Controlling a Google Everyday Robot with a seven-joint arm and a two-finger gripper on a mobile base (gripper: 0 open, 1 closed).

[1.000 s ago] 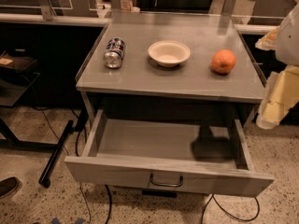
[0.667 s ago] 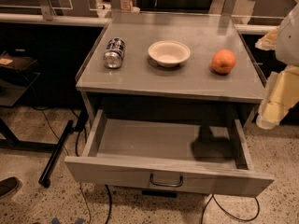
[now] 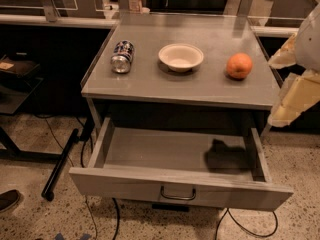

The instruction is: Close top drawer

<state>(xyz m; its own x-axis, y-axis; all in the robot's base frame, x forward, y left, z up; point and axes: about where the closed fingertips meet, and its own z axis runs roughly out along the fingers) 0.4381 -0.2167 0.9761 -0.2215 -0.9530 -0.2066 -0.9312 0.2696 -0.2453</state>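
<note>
1. The grey table [image 3: 200, 86] stands on a pale speckled floor [image 3: 30, 134], with dark counters and metal rails behind it.
2. Three things sit apart in a row on the table's top: a can [image 3: 122, 57] lying on its side at the table's left, a white bowl [image 3: 181, 57] at its middle, and an orange [image 3: 239, 65] toward its right.
3. The top drawer [image 3: 125, 181] is pulled far out from under the table's top. Its tall front panel carries a dark loop handle [image 3: 178, 194] at centre, and a dark shadow falls on its tray.
4. The gripper [image 3: 290, 101], cream-coloured, hangs just off the table's right edge, apart from the drawer; its fingers are apart.
5. A black bar [image 3: 60, 166] lies on the floor left of the table, and cables [image 3: 250, 229] trail below the table's front.
</note>
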